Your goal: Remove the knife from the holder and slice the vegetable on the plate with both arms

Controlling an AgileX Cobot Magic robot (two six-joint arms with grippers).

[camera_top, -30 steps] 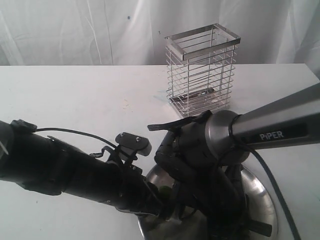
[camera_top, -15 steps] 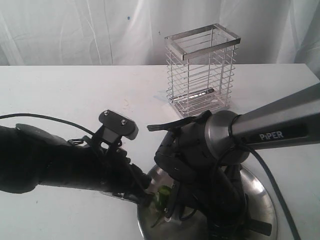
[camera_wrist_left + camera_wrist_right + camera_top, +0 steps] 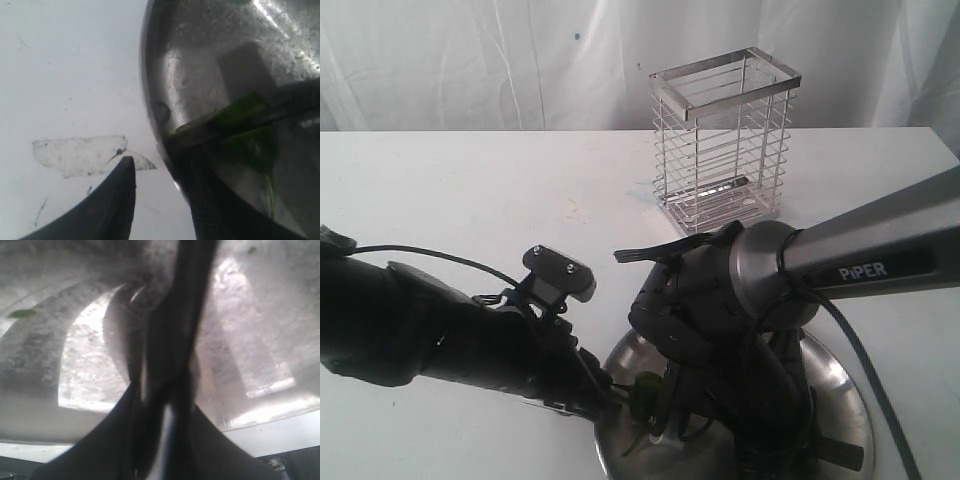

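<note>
Exterior view first: the holder (image 3: pixel 725 140) stands upright at the back of the white table (image 3: pixel 470 190). It's a tall box of shiny wire w/ horizontal bars and a flat metal rim. Thru the wires I only see a dark patch low down near its floor, can't tell what it is. The plate (image 3: pixel 840 390) sits up front, round polished steel w/ a shallow rim, and both black arms crowd over it. The vegetable (image 3: pixel 645 388) is a small green lump on the plate's left part, right at the left gripper (image 3: pixel 612 392). The right arm (image 3: pixel 880 250) has a grey tube w/ white "PiPER" lettering, and its bulky wrist hides its own tool here. Left wrist view: the left gripper's (image 3: pixel 150 152) jaws are spread, gripping nothing. One curved black finger is over the table by a scuffed tape-like patch (image 3: pixel 80 155), the other is over the plate's rim (image 3: pixel 150 100). The vegetable (image 3: pixel 250 145) lies on the mirror-like steel, dark green and blurry. A slim dark bar crosses it, prob. the knife (image 3: pixel 292 97). Right wrist view, v. blurry: the right gripper (image 3: pixel 162 385) is clamped round a long narrow black shape, the knife (image 3: pixel 190 300), which runs out over the plate (image 3: pixel 250 315). A tiny green scrap (image 3: pixel 21 313) sits on the metal.
</note>
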